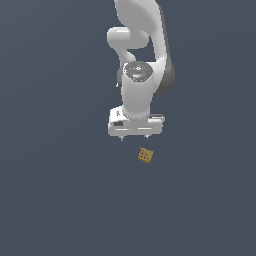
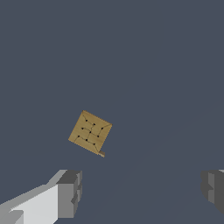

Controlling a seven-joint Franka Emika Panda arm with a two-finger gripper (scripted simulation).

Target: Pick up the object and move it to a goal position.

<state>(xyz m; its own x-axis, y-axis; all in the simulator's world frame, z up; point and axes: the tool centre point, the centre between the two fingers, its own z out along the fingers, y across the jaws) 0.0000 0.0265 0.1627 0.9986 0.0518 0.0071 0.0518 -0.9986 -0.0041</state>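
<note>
One tan dotted block [image 1: 145,155] lies flat on floor, just below gripper [image 1: 134,137] in exterior view, untouched. Fingers [image 2: 69,194] spread wide, empty. Centre over block, align with its rotated edges, then descend.

All I see around me is one flat, dark slate-blue floor [image 1: 55,200], evenly lit, filling both views edge to edge with no wall or furniture.
</note>
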